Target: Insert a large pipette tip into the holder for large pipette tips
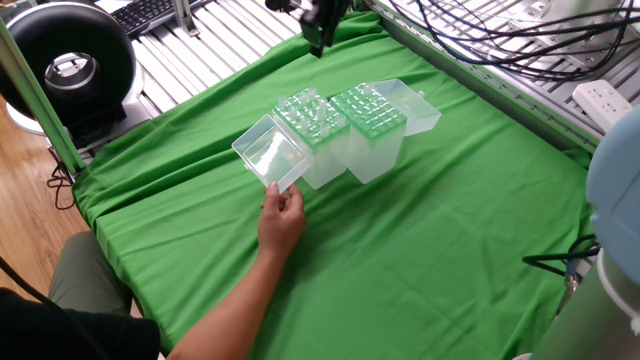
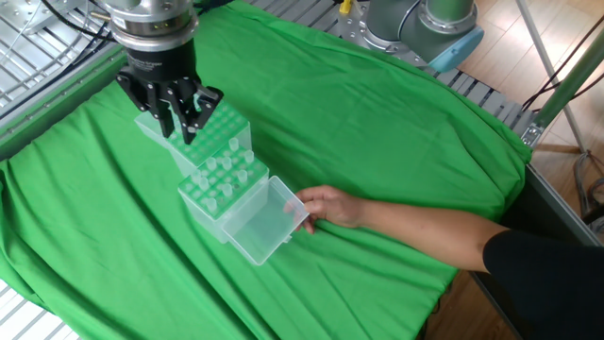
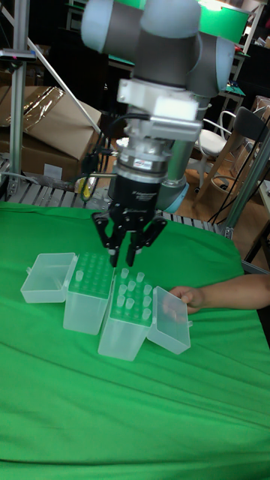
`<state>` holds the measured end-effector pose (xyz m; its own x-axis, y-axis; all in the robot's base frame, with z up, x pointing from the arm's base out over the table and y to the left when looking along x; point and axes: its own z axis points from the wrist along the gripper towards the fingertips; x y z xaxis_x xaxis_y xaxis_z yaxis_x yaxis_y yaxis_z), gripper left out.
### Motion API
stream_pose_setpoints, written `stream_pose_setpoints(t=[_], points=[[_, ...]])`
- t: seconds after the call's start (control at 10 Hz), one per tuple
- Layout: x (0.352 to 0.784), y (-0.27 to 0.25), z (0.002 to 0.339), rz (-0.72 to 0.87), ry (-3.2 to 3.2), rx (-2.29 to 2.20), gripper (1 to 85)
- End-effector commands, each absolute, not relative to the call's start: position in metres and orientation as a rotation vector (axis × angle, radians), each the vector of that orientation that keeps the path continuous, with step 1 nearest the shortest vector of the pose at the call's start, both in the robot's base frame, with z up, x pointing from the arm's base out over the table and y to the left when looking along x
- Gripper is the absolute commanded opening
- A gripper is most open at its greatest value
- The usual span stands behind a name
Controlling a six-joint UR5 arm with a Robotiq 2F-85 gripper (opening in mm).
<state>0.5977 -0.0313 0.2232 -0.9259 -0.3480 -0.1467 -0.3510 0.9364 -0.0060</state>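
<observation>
The holder for large pipette tips [image 1: 312, 120] [image 2: 222, 181] [image 3: 129, 319] is the translucent box with a pale greenish grid top. Several large pipette tips [image 2: 226, 175] [image 3: 133, 292] stand upright in its holes. Its clear lid [image 1: 268, 155] [image 3: 169, 321] hangs open, and a person's hand [image 1: 280, 220] [image 2: 330, 206] touches it. My gripper [image 1: 320, 45] [image 2: 177, 130] [image 3: 124, 259] hovers above the far side of the two boxes. It is open, with nothing between its fingers.
Another box with a greener grid top [image 1: 370, 112] [image 2: 226, 137] [image 3: 90, 289] stands against the holder, its lid [image 1: 412, 105] [image 3: 49, 277] open to the far side. The person's forearm [image 2: 444, 231] lies across the green cloth [image 1: 450, 230]. Cables and metal rails border the table.
</observation>
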Motion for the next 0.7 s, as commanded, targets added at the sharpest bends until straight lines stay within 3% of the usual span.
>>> stream_pose_setpoints(t=[0.0,0.6], points=[[0.587,-0.066,0.2,0.018,2.942,-0.621,32.7],[0.563,-0.088,0.164,0.036,2.956,-0.665,33.0]])
